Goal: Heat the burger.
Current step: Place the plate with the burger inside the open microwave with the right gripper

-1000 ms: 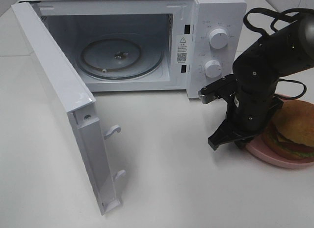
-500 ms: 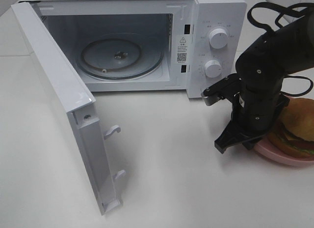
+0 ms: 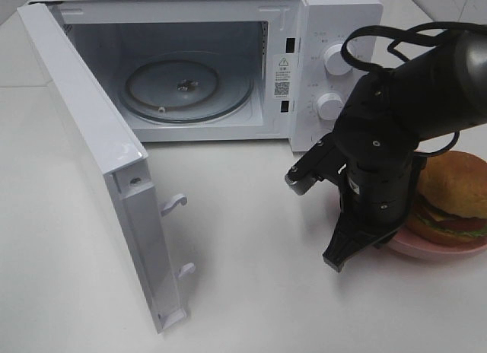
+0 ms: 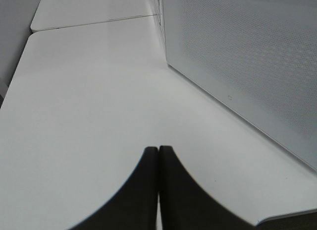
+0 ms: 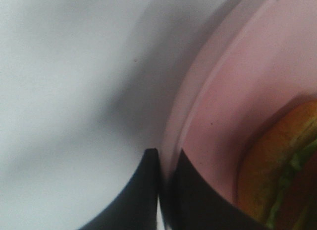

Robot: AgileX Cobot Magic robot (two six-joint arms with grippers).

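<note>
right gripper (image 5: 166,158) is pinched narrow on the rim of the pink plate (image 3: 430,249), one finger outside the rim and one inside. burger (image 3: 454,195) sits on that plate, right of the microwave (image 3: 335,33), whose door (image 3: 91,140) stands wide open. left gripper (image 4: 158,149) has its fingers pressed together on nothing, low over the white table (image 4: 89,116) beside the door.

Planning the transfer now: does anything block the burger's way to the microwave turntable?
Nothing visible does. The microwave door stands wide open, the turntable is bare, and only the right arm stands over the table between it and the burger.
</note>
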